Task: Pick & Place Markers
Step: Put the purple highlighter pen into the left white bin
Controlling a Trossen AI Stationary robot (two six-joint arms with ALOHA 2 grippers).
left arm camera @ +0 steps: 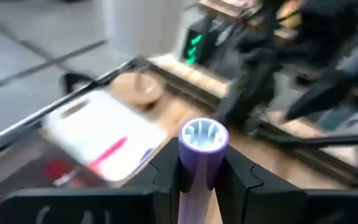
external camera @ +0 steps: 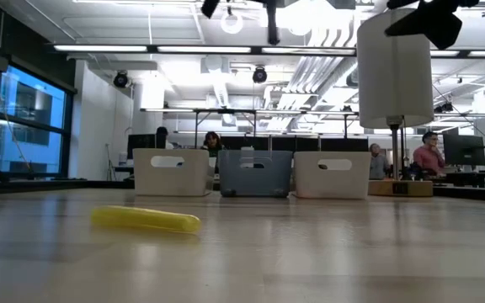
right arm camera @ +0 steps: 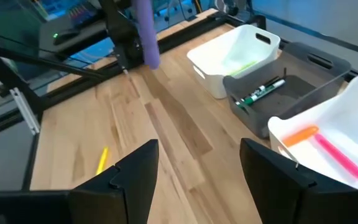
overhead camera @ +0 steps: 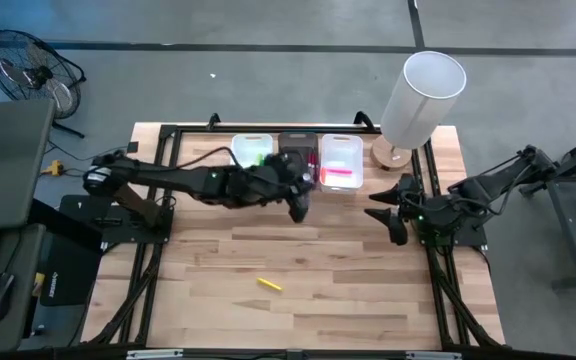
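Note:
My left gripper [overhead camera: 299, 207] hangs above the table just in front of the three bins and is shut on a purple marker [left arm camera: 202, 149], which also shows in the right wrist view [right arm camera: 146, 34]. A yellow marker [overhead camera: 270, 285] lies flat on the table nearer the front; it also shows in the low view [external camera: 146, 220]. The left white bin [right arm camera: 241, 53] holds a green marker. The dark middle bin [right arm camera: 291, 81] holds green and dark ones. The right white bin [right arm camera: 340, 143] holds pink and orange ones. My right gripper [right arm camera: 197, 180] is open and empty at the table's right side [overhead camera: 393, 212]. My left gripper pinches the purple marker's barrel [left arm camera: 199, 177] between its two fingers. The marker runs across the fingers, and its hollow round end [left arm camera: 203, 134] sticks up from between them toward the wrist camera. In the right wrist view it points nearly straight down, its lower end [right arm camera: 151, 61] clear of the table.
A tall white cylinder on a round wooden base [overhead camera: 423, 90] stands at the far right corner beside the right white bin [overhead camera: 341, 163]. A black frame rail [overhead camera: 268, 130] runs behind the bins. Bare wood lies between the bins and the yellow marker.

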